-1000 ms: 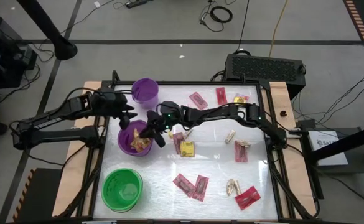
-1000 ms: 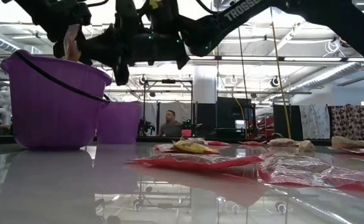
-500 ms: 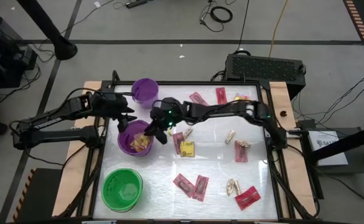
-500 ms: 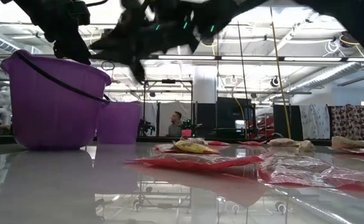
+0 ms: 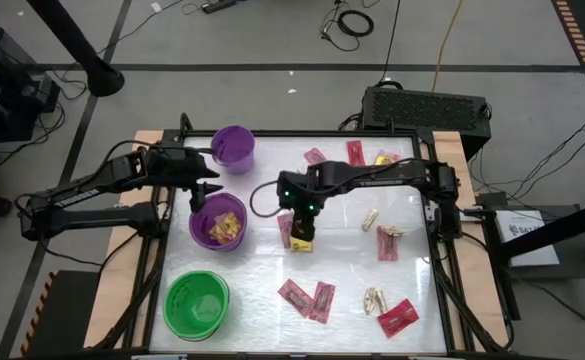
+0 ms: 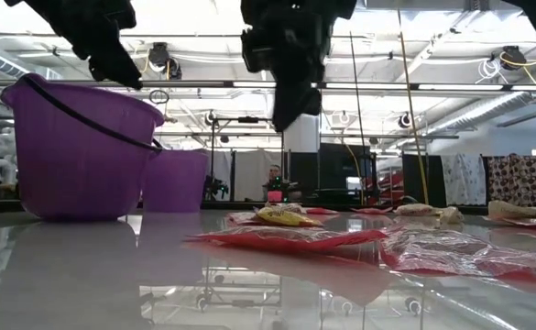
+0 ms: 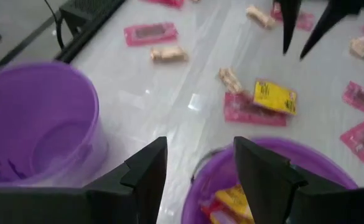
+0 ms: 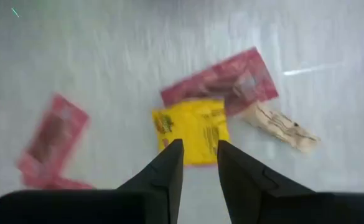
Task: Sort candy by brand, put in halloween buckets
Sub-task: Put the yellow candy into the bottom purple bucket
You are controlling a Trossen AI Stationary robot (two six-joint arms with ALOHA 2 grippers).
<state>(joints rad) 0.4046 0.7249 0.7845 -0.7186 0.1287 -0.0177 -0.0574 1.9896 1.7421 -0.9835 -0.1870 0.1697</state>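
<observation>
The right tool (image 8: pixel 199 158) hangs empty, fingers slightly parted, above a flat yellow crinkly plastic candy packet (image 8: pixel 192 130) lying on the glossy white worktop (image 5: pixel 342 260) beside a pink-red packet (image 8: pixel 222 81). It looks light, soft and slippery; pinching across its edges seems best. The left tool (image 7: pixel 197 168) waits released above the wide purple plastic bucket (image 5: pixel 198 221).

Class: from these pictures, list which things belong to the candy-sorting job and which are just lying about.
Job:
yellow packet
pink packets
tan pieces
small purple bucket
wide purple bucket
green bucket
right gripper
left gripper

Lying about:
black box
floor cables
</observation>
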